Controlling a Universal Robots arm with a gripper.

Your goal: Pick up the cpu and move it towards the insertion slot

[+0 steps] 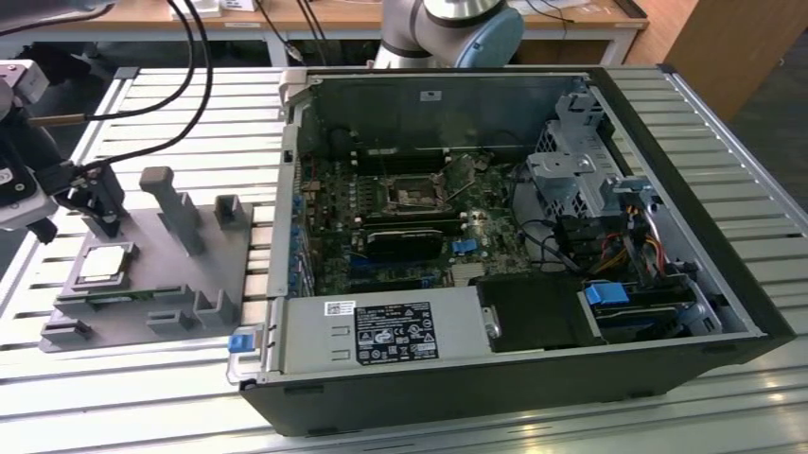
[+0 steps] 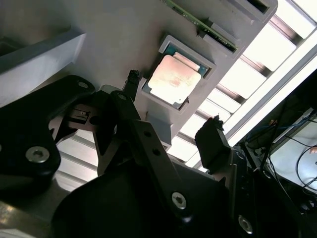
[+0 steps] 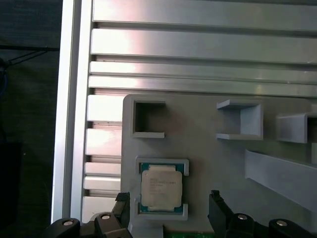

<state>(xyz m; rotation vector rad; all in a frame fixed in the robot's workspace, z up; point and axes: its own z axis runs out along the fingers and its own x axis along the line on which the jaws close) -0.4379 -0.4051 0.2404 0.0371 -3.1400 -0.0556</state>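
Observation:
The cpu, a flat silver square chip, lies in a shallow pocket of the grey fixture plate at the exterior view's left. My gripper hovers just above it, open and holding nothing. In both wrist views the cpu sits between and below the two black fingertips, apart from them. My gripper straddles the chip's pocket. The insertion slot, a black square socket with a silver frame, is on the motherboard inside the open computer case.
Tall grey fixture blocks stand on the plate close beside the gripper. A green memory stick lies in the plate's front slot. The case's metal wall rises between the fixture and the socket. The slatted aluminium table carries everything.

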